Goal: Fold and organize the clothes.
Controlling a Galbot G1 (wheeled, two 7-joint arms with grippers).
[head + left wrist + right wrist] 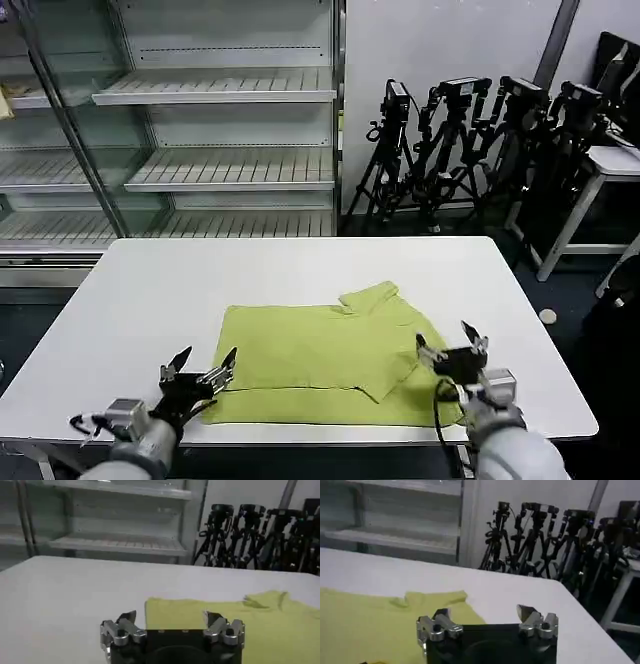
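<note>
The lime yellow-green shirt lies flat on the white table, toward the near edge and a little right of centre. It is partly folded into a rough rectangle: one sleeve is turned in over the body at about 3 o'clock from the shirt's middle, and the other sleeve pokes out at its far edge, near 1 o'clock. A dark seam line runs along the fabric close to the near hem.

My left gripper hovers at the shirt's near left corner, at about 8 o'clock from its middle, fingers spread wide and holding nothing. In the left wrist view the same gripper stands released, with the shirt's left edge lying just past the gap between the fingers.

My right gripper is at the shirt's right side, at about 4 o'clock from its middle, over the turned-in sleeve's edge; its fingers are parted too and grasp nothing. From the right wrist it shows open above the table, with the shirt spread beyond it.

Beyond the table, at 11 o'clock, stands a rack of bare white shelves. At 1 o'clock a cluster of black camera tripods lines the wall.
</note>
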